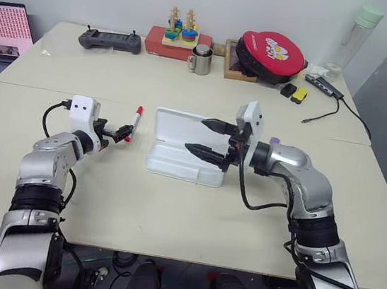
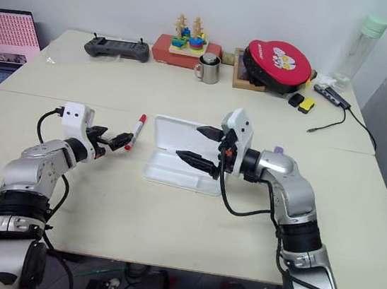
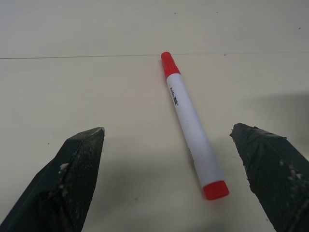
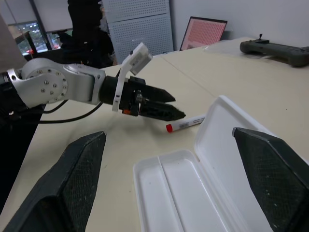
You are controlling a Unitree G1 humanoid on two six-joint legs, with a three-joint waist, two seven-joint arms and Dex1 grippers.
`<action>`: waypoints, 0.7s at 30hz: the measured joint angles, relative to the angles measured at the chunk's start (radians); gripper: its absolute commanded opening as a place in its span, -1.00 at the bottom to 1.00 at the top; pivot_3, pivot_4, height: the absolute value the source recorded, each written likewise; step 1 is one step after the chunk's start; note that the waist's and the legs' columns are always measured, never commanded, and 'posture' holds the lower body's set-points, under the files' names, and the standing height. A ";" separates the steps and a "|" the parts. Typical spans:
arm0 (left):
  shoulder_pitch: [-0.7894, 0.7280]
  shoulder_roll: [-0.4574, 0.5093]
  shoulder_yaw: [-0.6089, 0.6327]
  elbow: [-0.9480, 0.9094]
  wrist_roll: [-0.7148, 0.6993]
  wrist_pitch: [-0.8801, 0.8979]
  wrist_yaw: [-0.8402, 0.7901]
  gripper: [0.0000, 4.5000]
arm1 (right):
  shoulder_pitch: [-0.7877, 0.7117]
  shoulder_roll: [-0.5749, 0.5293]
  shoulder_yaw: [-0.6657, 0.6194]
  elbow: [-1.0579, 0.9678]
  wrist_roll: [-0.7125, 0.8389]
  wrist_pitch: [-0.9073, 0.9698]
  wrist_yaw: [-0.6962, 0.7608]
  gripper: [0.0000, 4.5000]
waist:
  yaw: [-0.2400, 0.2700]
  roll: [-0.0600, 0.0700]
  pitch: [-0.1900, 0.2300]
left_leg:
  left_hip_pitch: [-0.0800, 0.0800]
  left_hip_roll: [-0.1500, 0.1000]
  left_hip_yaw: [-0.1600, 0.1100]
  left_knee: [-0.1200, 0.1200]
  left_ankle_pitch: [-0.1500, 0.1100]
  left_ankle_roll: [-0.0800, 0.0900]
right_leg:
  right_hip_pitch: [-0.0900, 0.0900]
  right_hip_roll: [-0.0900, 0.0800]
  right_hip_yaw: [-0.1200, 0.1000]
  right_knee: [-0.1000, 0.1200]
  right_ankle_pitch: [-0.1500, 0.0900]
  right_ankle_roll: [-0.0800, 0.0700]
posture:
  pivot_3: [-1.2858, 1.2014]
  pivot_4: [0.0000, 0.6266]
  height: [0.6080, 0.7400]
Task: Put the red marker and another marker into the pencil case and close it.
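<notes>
The red marker (image 1: 134, 122), white-barrelled with a red cap and red end, lies on the table left of the pencil case (image 1: 177, 164). The case is a white box lying open with its lid (image 1: 178, 125) raised at the far side, and its tray (image 4: 178, 193) looks empty. My left gripper (image 1: 125, 133) is open just short of the marker's near end, which lies between its fingers (image 3: 82, 159) without touching them. My right gripper (image 1: 196, 134) hovers open over the case, pointing left. A small purple piece (image 2: 278, 151), perhaps the other marker, shows behind my right forearm.
Along the far edge stand a black controller (image 1: 109, 41), a wooden stacking toy on a red box (image 1: 179, 37), a steel mug (image 1: 202, 60), a red round pouch (image 1: 269, 55), a cable hub (image 1: 326, 87) and a bottle (image 1: 362, 31). A pink screen (image 1: 5, 31) sits far left.
</notes>
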 measured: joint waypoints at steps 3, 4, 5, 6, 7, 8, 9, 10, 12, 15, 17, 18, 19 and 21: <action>-0.044 -0.021 -0.031 0.085 0.029 -0.007 -0.019 1.00 | 0.009 -0.005 0.001 -0.035 0.013 0.007 -0.018 0.98 | 0.000 0.000 0.000 | 0.000 0.000 0.000 0.000 0.000 0.000 | 0.000 0.000 0.000 0.000 0.000 0.000 | 0.03 -0.52 1.00; -0.058 -0.025 -0.039 0.101 0.035 -0.016 -0.038 1.00 | 0.013 -0.011 -0.001 -0.049 0.015 0.014 -0.031 0.98 | 0.001 0.000 0.000 | 0.000 0.000 0.000 0.000 0.000 0.000 | 0.000 0.000 0.000 0.000 0.000 0.000 | 0.03 -0.52 1.00; -0.062 -0.028 -0.041 0.104 0.036 -0.017 -0.046 1.00 | 0.013 -0.012 -0.003 -0.052 0.015 0.018 -0.034 0.98 | 0.001 0.000 0.000 | 0.000 0.000 0.000 0.000 0.000 0.000 | 0.000 0.000 0.000 0.000 0.000 0.000 | 0.03 -0.52 1.00; -0.066 -0.035 -0.043 0.110 0.038 -0.019 -0.056 1.00 | 0.013 -0.013 -0.007 -0.057 0.016 0.021 -0.039 0.98 | 0.001 0.000 0.000 | 0.000 0.000 0.000 0.000 0.000 0.000 | 0.000 0.000 0.000 0.000 0.000 0.000 | 0.03 -0.52 1.00; -0.074 -0.040 -0.045 0.119 0.041 -0.021 -0.061 1.00 | 0.013 -0.016 -0.007 -0.065 0.019 0.023 -0.047 0.98 | 0.001 0.000 0.000 | 0.000 0.000 0.000 0.000 0.000 0.000 | 0.000 0.000 0.000 0.000 0.000 0.000 | 0.03 -0.52 1.00; -0.080 -0.040 -0.047 0.126 0.043 -0.020 -0.062 1.00 | 0.013 -0.018 -0.007 -0.068 0.023 0.024 -0.050 0.98 | 0.000 0.000 0.000 | 0.000 0.000 0.000 0.000 0.000 0.000 | 0.000 0.000 0.000 0.000 0.000 0.000 | 0.03 -0.52 1.00; -0.090 -0.040 -0.050 0.134 0.048 -0.016 -0.063 0.92 | 0.013 -0.020 -0.007 -0.072 0.024 0.025 -0.051 0.99 | 0.000 0.000 0.000 | 0.000 0.000 0.000 0.000 0.000 0.000 | 0.000 0.000 0.000 0.000 0.000 0.001 | 0.03 -0.52 1.00; -0.095 -0.040 -0.056 0.140 0.054 -0.017 -0.062 0.84 | 0.013 -0.022 -0.007 -0.073 0.025 0.025 -0.052 1.00 | 0.000 0.000 0.000 | 0.000 0.000 0.000 0.000 0.000 0.000 | 0.000 0.000 0.000 0.000 0.000 0.001 | 0.03 -0.52 1.00; -0.115 -0.041 -0.061 0.167 0.071 -0.015 -0.055 0.72 | 0.013 -0.023 -0.008 -0.074 0.028 0.025 -0.055 1.00 | 0.001 0.000 0.000 | 0.000 0.000 0.000 0.001 0.000 0.000 | 0.000 0.000 0.000 0.001 -0.001 0.001 | 0.03 -0.52 1.00; -0.139 -0.041 -0.070 0.198 0.102 -0.010 -0.033 0.45 | 0.012 -0.020 -0.009 -0.074 0.049 0.022 -0.067 1.00 | 0.001 0.000 0.000 | 0.001 0.000 0.000 0.001 0.000 0.000 | 0.001 0.000 0.000 0.001 -0.002 0.004 | 0.03 -0.52 1.00; -0.139 -0.041 -0.078 0.200 0.119 -0.020 -0.020 0.25 | 0.011 -0.020 -0.013 -0.074 0.058 0.022 -0.071 1.00 | 0.001 0.000 0.000 | 0.001 0.000 0.000 0.001 0.000 0.000 | 0.001 0.000 0.000 0.002 -0.002 0.004 | 0.03 -0.52 1.00; -0.139 -0.040 -0.081 0.200 0.130 -0.023 -0.015 0.15 | 0.010 -0.022 -0.016 -0.074 0.061 0.022 -0.071 1.00 | 0.001 0.000 0.000 | 0.001 0.000 0.000 0.001 0.000 0.000 | 0.001 0.000 0.000 0.002 -0.002 0.004 | 0.03 -0.52 1.00; -0.139 -0.038 -0.083 0.200 0.135 -0.025 -0.013 0.06 | 0.009 -0.024 -0.016 -0.074 0.063 0.022 -0.071 1.00 | 0.000 0.000 0.000 | 0.002 0.000 0.000 0.001 0.000 0.000 | 0.001 0.000 0.000 0.002 -0.002 0.004 | 0.03 -0.52 1.00; -0.139 -0.037 -0.084 0.201 0.143 -0.025 -0.008 -0.09 | 0.004 -0.026 -0.017 -0.074 0.067 0.022 -0.072 1.00 | 0.000 0.000 0.000 | 0.001 0.000 0.000 0.001 0.000 0.000 | 0.001 0.000 0.000 0.002 -0.002 0.004 | 0.03 -0.52 1.00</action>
